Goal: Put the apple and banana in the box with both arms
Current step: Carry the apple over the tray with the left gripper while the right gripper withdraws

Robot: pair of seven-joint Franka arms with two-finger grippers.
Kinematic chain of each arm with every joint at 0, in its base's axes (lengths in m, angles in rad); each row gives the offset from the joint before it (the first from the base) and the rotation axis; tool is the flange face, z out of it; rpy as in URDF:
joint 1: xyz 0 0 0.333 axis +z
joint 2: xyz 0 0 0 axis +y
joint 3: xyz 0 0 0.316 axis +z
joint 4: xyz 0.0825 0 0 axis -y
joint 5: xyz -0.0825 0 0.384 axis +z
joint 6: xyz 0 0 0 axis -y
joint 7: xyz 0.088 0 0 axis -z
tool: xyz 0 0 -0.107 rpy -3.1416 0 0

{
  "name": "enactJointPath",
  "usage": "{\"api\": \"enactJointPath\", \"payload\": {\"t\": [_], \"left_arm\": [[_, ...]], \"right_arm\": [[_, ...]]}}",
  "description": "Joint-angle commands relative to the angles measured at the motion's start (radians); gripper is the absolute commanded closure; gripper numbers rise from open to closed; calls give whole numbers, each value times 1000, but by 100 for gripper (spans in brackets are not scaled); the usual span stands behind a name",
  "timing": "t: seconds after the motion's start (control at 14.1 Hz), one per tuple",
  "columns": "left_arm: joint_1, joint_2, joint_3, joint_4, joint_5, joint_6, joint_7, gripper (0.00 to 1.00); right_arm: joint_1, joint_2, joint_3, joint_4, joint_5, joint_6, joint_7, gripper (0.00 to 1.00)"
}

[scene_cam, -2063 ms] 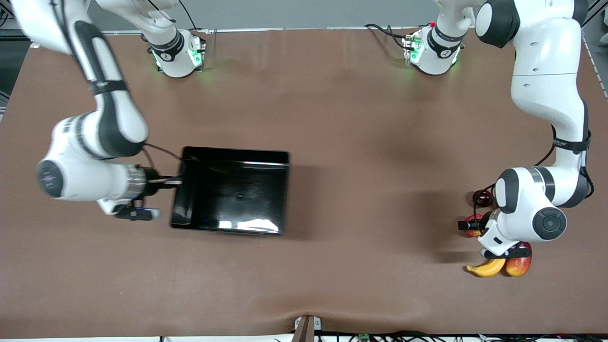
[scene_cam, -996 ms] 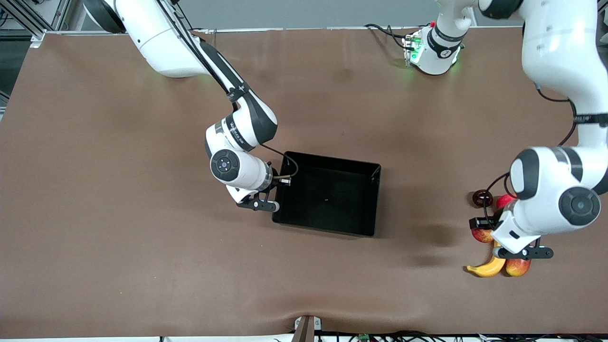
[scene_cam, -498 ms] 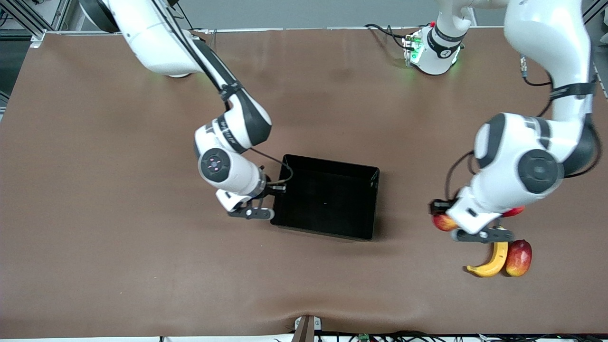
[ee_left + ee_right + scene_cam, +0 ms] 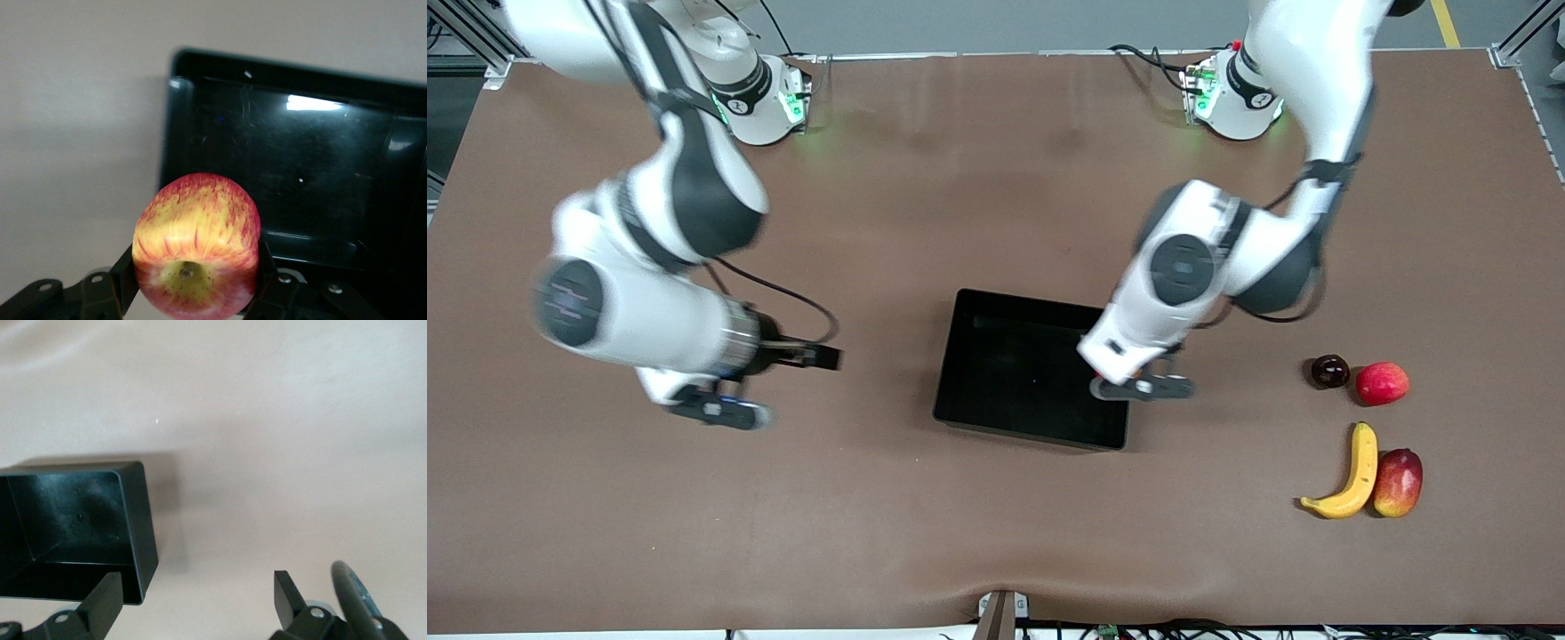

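Box [image 4: 996,418] sits in the middle of the tabletop [image 4: 978,178]. The right gripper [image 4: 197,587] hangs over the bare tabletop, off the box's side toward the right arm's end. Its fingers [image 4: 107,593] are spread wide with nothing in them. The left gripper [image 4: 195,280] is over the box's edge toward the left arm's end, squeezing the apple [image 4: 195,253]. The banana [image 4: 1352,476] lies well apart from the box, toward the left arm's end, touching a red-yellow fruit [image 4: 1398,482].
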Motion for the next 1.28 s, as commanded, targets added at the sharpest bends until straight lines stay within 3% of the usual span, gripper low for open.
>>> {"api": "enactJointPath", "payload": {"t": [0.0,0.21,0.5,0.57,0.64,0.71,1.21], "left_arm": [[-21,75,4,10,28,68,-18,100],[-37,153,4,5,19,93,-31,100],[-41,183,2,-4,16,79,-87,100],[-41,183,2,-4,16,79,-86,94],[-41,183,2,-4,16,79,-84,26],[-41,180,4,1,17,79,-84,0],[45,3,8,11,16,41,-80,0]], "right_arm": [[-40,-109,17,-30,-103,-95,-14,0],[-93,-207,16,-55,-179,-174,-191,0],[-135,-367,9,-191,-240,-202,-325,0],[-150,-399,9,-225,-257,-199,-377,0],[-191,-423,11,-250,-256,-193,-452,0],[-237,-430,13,-256,-245,-192,-522,0],[-356,-490,11,-331,-182,-158,-606,0]]}}
